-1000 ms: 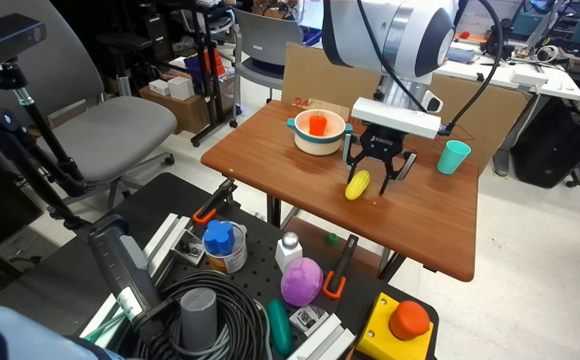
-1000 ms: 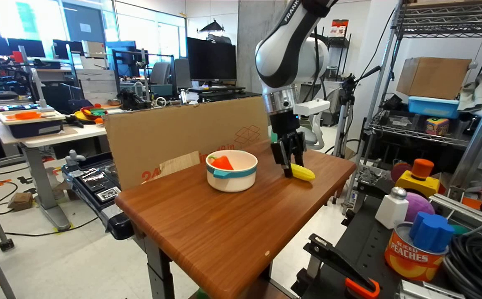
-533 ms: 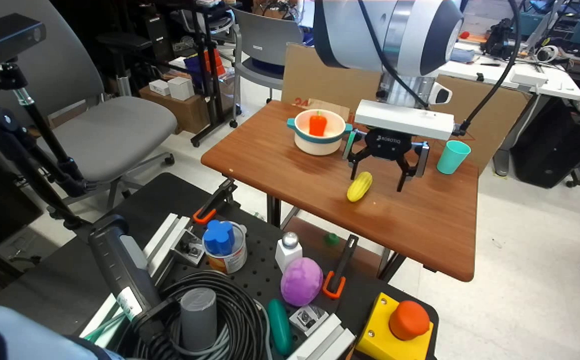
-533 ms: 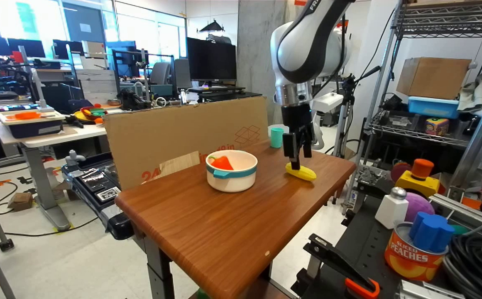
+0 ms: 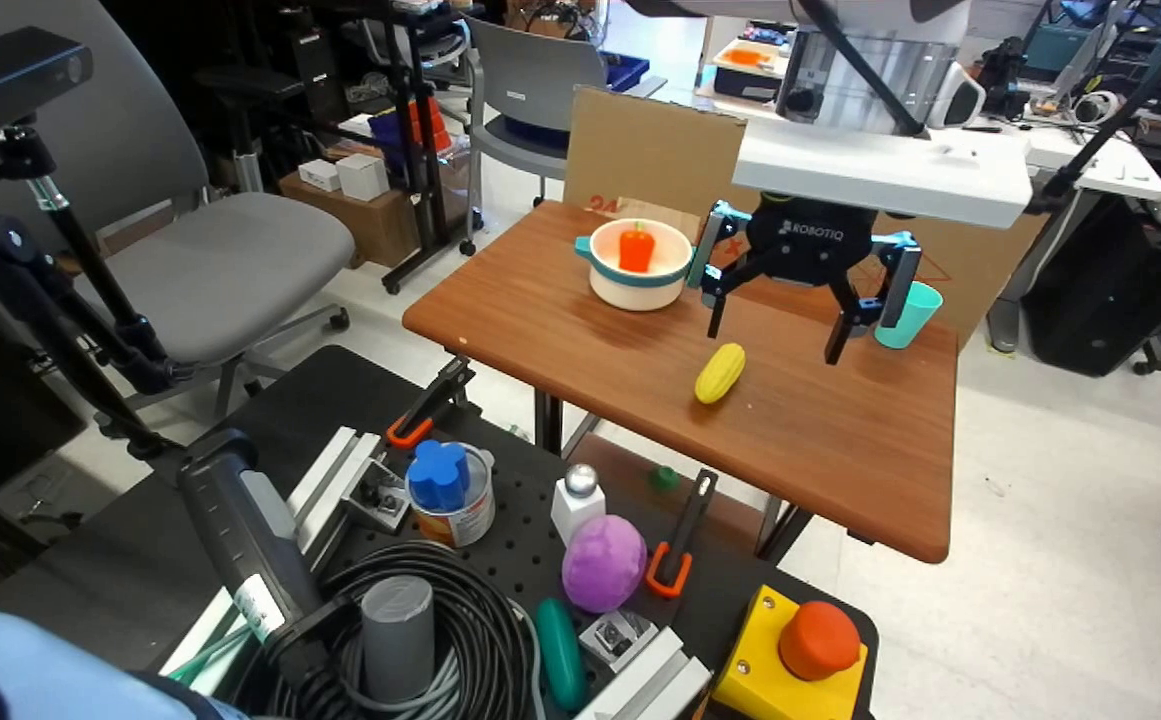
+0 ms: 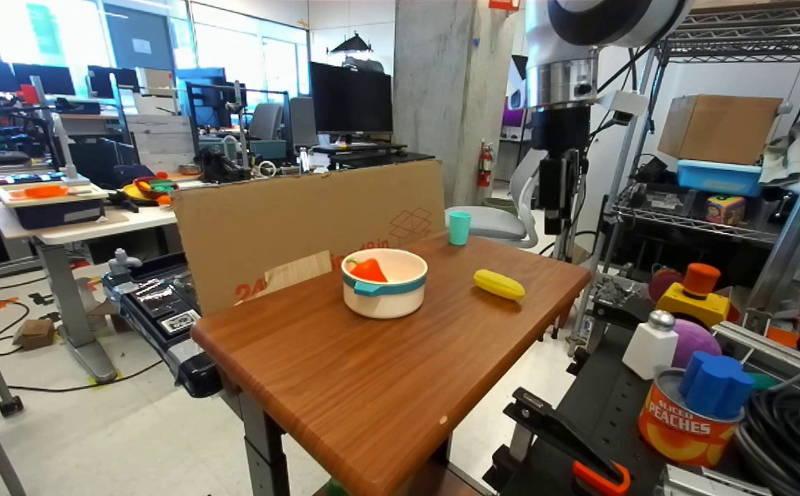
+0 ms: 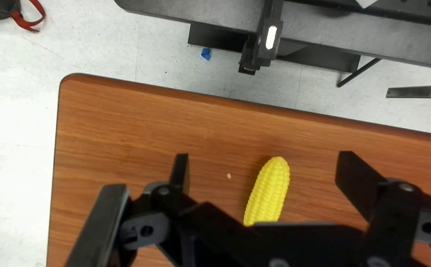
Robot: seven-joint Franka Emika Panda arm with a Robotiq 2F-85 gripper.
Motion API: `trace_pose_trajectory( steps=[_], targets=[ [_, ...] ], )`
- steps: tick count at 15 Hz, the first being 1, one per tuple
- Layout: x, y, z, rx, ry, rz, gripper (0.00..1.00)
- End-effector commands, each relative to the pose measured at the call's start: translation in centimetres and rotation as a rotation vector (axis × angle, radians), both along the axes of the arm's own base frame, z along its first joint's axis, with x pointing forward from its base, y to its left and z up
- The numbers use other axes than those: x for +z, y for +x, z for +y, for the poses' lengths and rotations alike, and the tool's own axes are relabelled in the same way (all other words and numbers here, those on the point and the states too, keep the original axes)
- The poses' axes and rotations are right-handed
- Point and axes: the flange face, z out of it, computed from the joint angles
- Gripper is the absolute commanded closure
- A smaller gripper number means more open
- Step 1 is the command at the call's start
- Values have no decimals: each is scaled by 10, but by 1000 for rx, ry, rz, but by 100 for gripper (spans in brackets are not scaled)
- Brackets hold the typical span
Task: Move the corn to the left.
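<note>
The yellow corn point(image 5: 720, 373) lies on the brown wooden table near its edge. It also shows in an exterior view point(image 6: 499, 284), to the right of the pot. My gripper point(image 5: 775, 343) is open and empty, with its fingers spread wide above the table and apart from the corn. In an exterior view the gripper point(image 6: 554, 224) is seen edge-on, up and to the right of the corn. In the wrist view the corn point(image 7: 269, 191) lies below, between the spread fingers point(image 7: 263, 159). The gripper body hides the corn's lower end there.
A white and teal pot point(image 5: 640, 296) with an orange pepper point(image 5: 636, 250) stands on the table. A teal cup point(image 5: 908, 315) stands at the far side. A cardboard sheet point(image 6: 303, 220) stands behind the table. A black cart point(image 5: 520, 580) holds a can, a shaker and clamps.
My gripper has risen from low around the corn and moved right in both exterior views. Its fingers have spread wider. The corn has shifted very slightly and lies free on the table.
</note>
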Motion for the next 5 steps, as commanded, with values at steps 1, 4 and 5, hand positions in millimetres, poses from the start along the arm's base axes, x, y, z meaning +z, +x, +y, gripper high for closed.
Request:
trace_pose_trajectory(
  steps=[1, 4, 5],
  targets=[
    [2, -3, 1, 2, 1, 1, 0],
    [0, -4, 3, 7, 3, 5, 0],
    [0, -4, 3, 8, 3, 6, 0]
  ],
)
